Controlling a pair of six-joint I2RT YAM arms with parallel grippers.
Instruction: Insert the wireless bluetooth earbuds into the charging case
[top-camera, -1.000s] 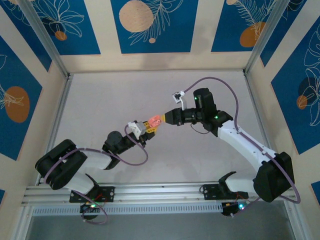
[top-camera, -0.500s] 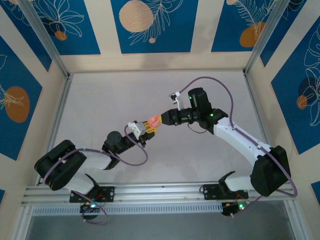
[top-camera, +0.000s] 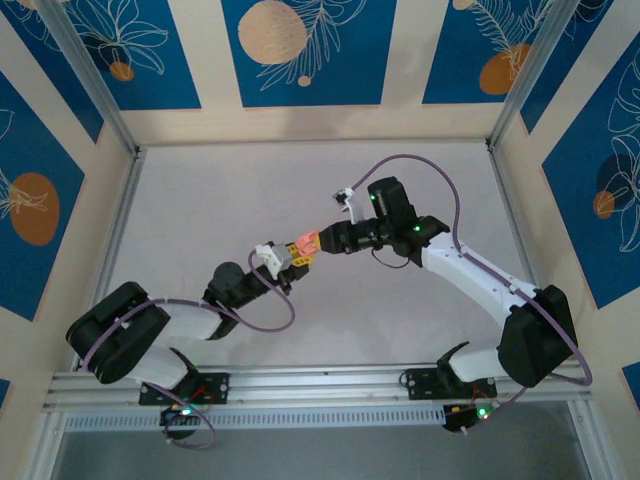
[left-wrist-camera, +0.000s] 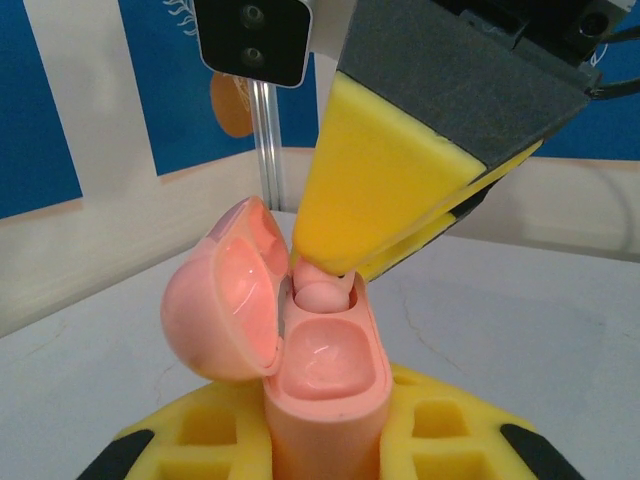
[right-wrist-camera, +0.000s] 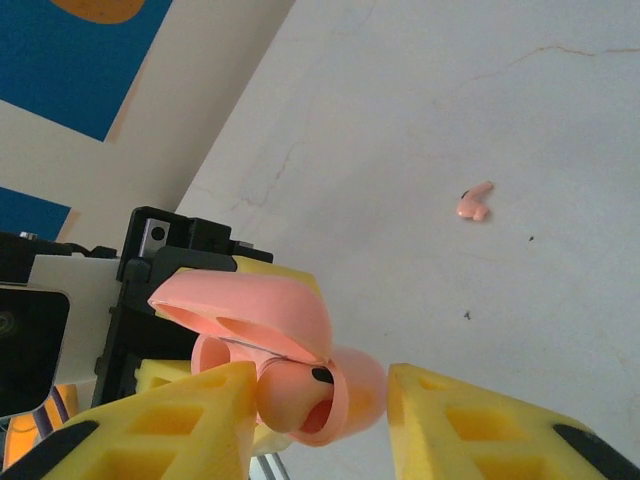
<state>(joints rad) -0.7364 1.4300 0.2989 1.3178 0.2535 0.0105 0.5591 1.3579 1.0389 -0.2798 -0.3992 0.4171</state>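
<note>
**A:** Right arm has come down a little since a second ago, hasn't it? The right gripper (top-camera: 322, 240) now sits tip to tip with the left gripper (top-camera: 293, 256).

**B:** Agreed. Start with what's closest to the left wrist.

**A:** The left gripper's yellow foam pads (left-wrist-camera: 195, 440) are pressed against a small salmon-pink rounded plastic charging case (left-wrist-camera: 325, 400). They pinch its lower body, and it stands upright between them.

**B:** And the case itself?

**A:** Its glossy pink hinged lid (left-wrist-camera: 225, 310) is swung open to one side. The socket (left-wrist-camera: 325, 360) nearer the left gripper is bare. In the socket beyond it sits a tiny salmon-pink rounded earbud (left-wrist-camera: 320, 297).

**B:** Where are the right gripper's yellow foam fingers (left-wrist-camera: 380, 180)?

**A:** They come down from above. The tip of one is just over that earbud, touching it or nearly so; I can't tell which.

**B:** Is it pinching?

**A:** No. In the right wrist view the jaws stand spread. The case's open top lies in the gap between them, close to both fingers.

**B:** Anything farther out?

**A:** A second earbud (right-wrist-camera: 474, 203) lies ahead of the right gripper and well apart from it, on the pale grey matte table (right-wrist-camera: 450, 90).
</note>
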